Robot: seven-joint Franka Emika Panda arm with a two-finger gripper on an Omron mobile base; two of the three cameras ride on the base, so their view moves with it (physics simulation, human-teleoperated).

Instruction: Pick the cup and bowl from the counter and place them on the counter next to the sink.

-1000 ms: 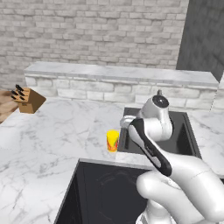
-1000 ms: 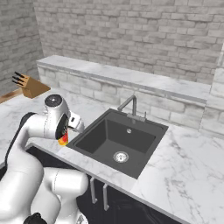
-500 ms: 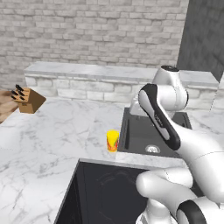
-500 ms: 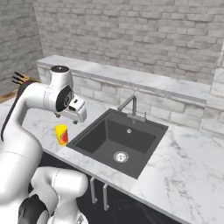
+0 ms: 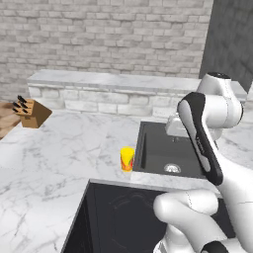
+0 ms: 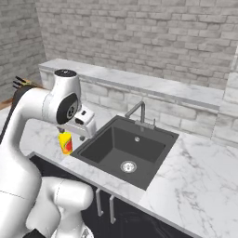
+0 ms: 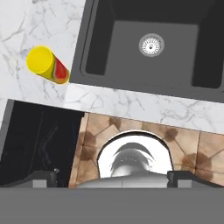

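The cup (image 5: 127,159) is a small yellow tumbler with a red-orange pattern. It stands upright on the white marble counter (image 5: 64,148), just left of the sink (image 5: 168,153). It also appears as the cup (image 6: 65,142) and, from above, as the cup (image 7: 47,64). My gripper (image 7: 113,178) hangs high in front of the sink's front left corner and looks straight down, open, with nothing between its fingertips (image 7: 43,177). The cup is apart from it, off to one side. The bowl is out of view.
A wooden knife block (image 5: 32,111) stands far left on the counter. Black cabinet fronts lie below the counter's front edge. A grey faucet (image 6: 137,111) rises behind the basin. A brick ledge (image 5: 113,81) runs along the back.
The arm has risen from beside the cup and swung right, in front of the sink. The cup stays standing where it was. The gripper remains open.
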